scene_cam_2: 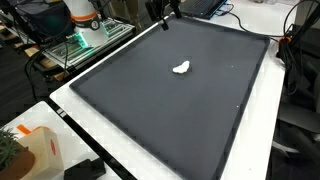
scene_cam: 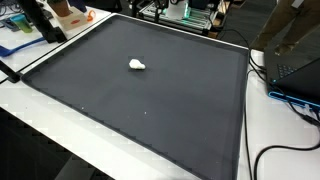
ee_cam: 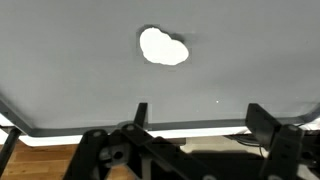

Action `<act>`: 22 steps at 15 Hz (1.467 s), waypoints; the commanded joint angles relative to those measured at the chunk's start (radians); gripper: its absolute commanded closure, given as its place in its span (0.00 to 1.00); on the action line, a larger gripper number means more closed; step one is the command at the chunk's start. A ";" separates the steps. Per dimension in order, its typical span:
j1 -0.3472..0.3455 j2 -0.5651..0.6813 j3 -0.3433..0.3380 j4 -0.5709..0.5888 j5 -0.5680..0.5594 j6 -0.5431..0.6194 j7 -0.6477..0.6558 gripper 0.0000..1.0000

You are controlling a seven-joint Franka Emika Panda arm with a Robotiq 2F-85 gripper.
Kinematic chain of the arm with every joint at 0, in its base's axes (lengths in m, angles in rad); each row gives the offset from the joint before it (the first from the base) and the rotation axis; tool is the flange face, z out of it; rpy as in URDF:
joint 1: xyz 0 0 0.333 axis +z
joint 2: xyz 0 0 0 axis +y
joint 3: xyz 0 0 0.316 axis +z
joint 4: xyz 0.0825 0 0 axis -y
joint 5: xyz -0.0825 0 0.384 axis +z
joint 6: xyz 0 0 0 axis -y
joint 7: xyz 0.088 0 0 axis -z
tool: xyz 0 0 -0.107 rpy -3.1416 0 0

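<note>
A small white lump (ee_cam: 163,46) lies on a large black mat (ee_cam: 80,70). It shows in both exterior views (scene_cam: 137,65) (scene_cam_2: 181,68), alone toward the far middle of the mat (scene_cam: 180,105) (scene_cam_2: 170,115). My gripper (ee_cam: 200,112) is open and empty, with its two dark fingers spread wide. It hangs over the mat's edge, well apart from the lump, which lies ahead of the fingers and a little to the left. In an exterior view the gripper (scene_cam_2: 166,16) is a dark shape at the mat's far edge.
The mat lies on a white table (scene_cam: 275,140) (scene_cam_2: 90,140). Cables (scene_cam: 292,100) and a dark box (scene_cam: 295,55) sit beside it. An orange and white carton (scene_cam_2: 40,150) and a plant (scene_cam_2: 8,150) stand at a near corner. A wire rack (scene_cam_2: 80,45) stands beyond.
</note>
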 commanded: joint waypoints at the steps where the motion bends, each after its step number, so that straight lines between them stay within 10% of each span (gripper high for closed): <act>1: -0.016 0.215 -0.033 -0.001 -0.025 0.241 -0.005 0.00; 5: -0.030 0.405 -0.009 -0.002 -0.046 0.493 0.019 0.00; 22: 0.032 0.521 -0.023 0.024 -0.013 0.700 0.021 0.00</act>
